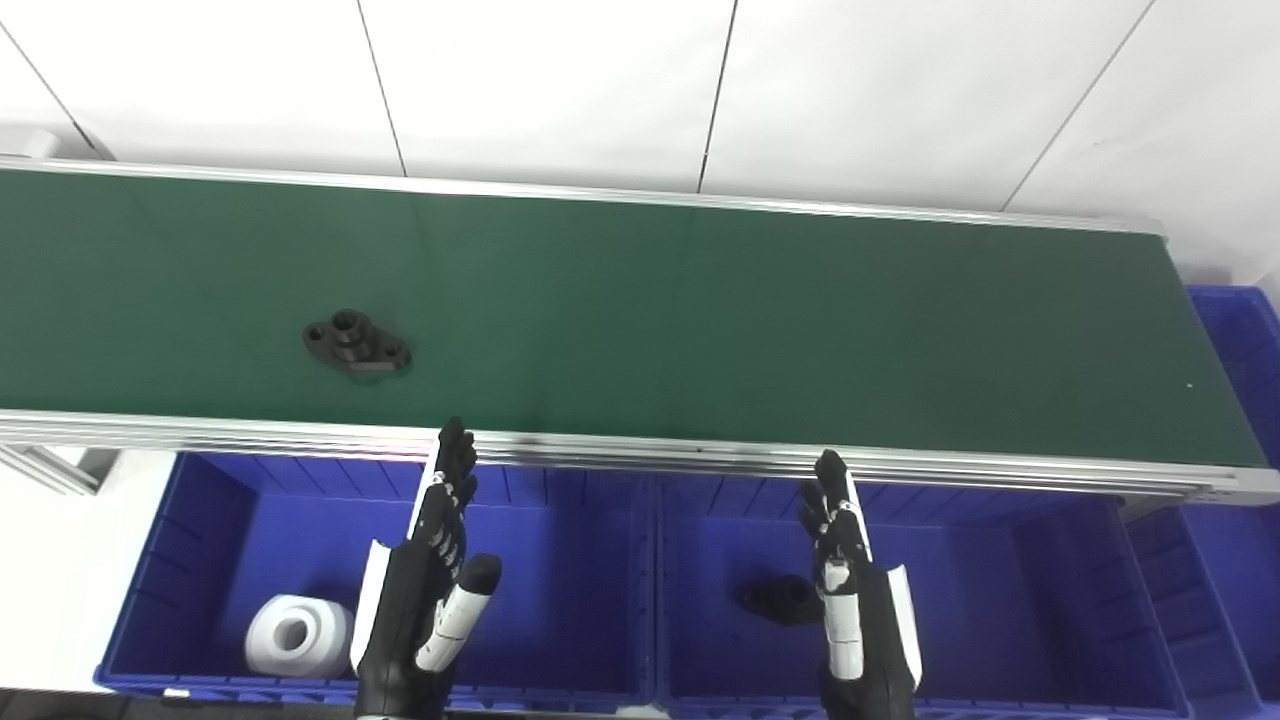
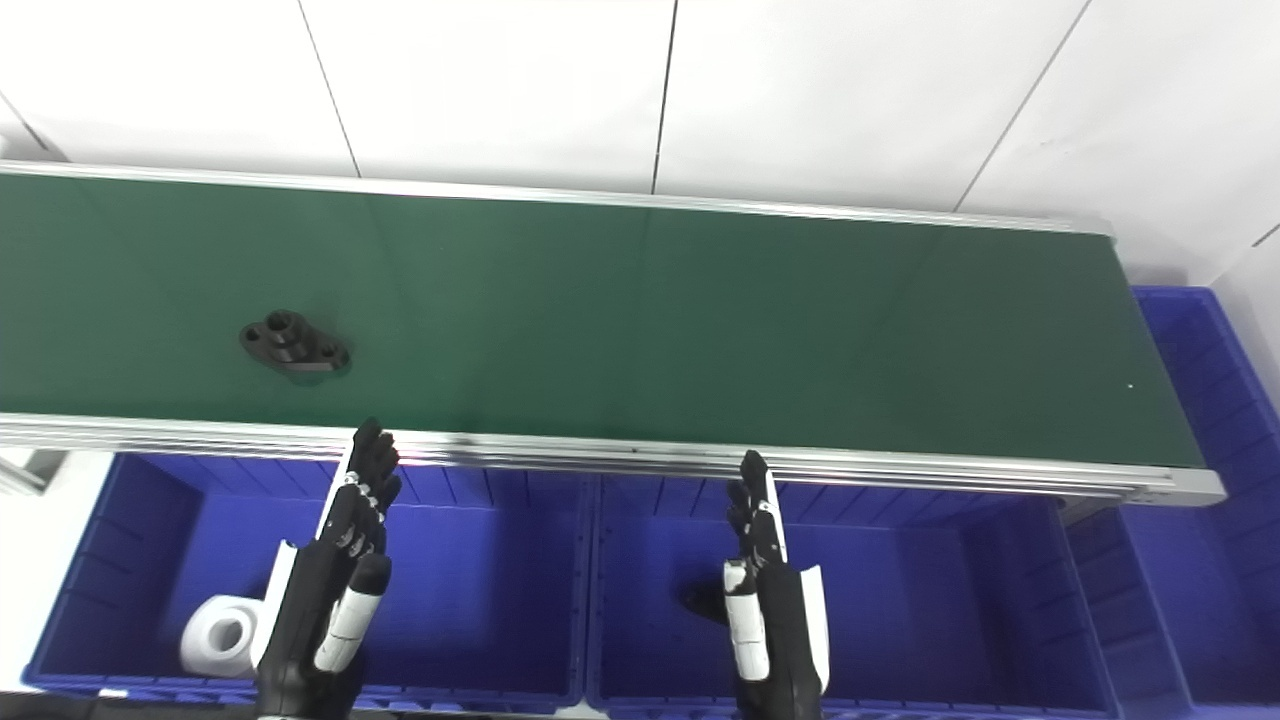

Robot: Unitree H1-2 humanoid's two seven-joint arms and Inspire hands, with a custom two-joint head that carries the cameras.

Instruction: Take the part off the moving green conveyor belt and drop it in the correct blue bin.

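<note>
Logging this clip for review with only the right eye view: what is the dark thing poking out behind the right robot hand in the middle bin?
Observer: The left eye view shows much more of it. It is a black part lying on the floor of the blue bin, and most of it shows to the left of the right robot hand.
Operator: Is it the same kind as the piece on the belt?
Observer: In the left eye view it is black like the flanged part on the conveyor belt. Its outline is rounded and lumpy, but it is too dark to make out any finer shape.
</note>
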